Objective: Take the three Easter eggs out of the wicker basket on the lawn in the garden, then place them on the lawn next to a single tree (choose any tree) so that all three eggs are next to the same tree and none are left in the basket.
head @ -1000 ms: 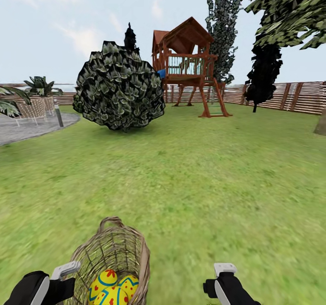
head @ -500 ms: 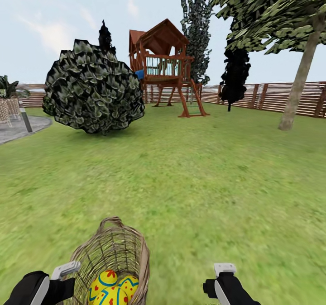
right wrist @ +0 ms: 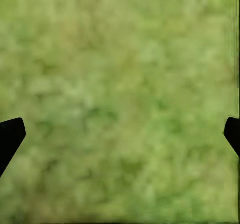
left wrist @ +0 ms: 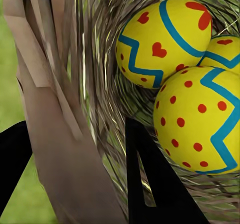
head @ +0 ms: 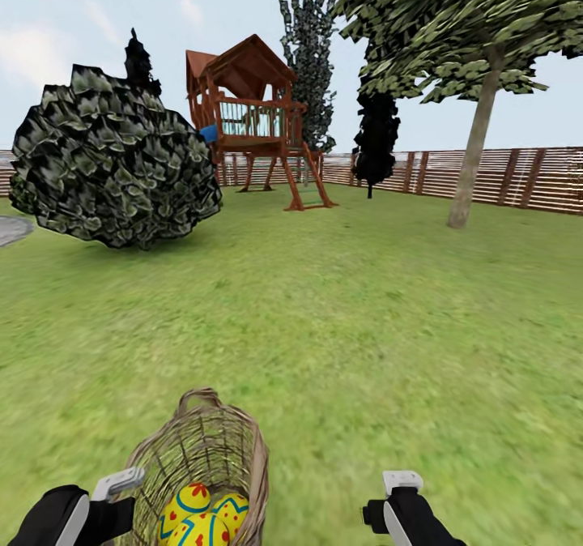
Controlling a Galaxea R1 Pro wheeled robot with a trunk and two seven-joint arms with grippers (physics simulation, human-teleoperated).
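Left tool (left wrist: pixel 75 174): clamped on the rim of the wicker basket (head: pixel 202 449), one finger inside, one outside. Easter eggs (left wrist: pixel 165 39): three, yellow, touching, inside the basket at 7 o'clock in the head view. Right tool (right wrist: pixel 120 134): fingers wide apart over bare lawn (head: pixel 364 311). Tree (head: pixel 474 157): pale trunk, 1 o'clock, before the slatted fence (head: pixel 518 175). Playhouse (head: pixel 251 117): 11 o'clock. Round dark bush (head: pixel 113 165): 10 o'clock.

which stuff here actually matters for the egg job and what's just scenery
Job:
- eggs, all three in the basket
- basket, its rim gripped by the left gripper
- tree with the pale trunk, ahead to the right
- lawn
- right gripper, open over grass

Scenery:
- round bush
- playhouse
- fence
- dark thin tree
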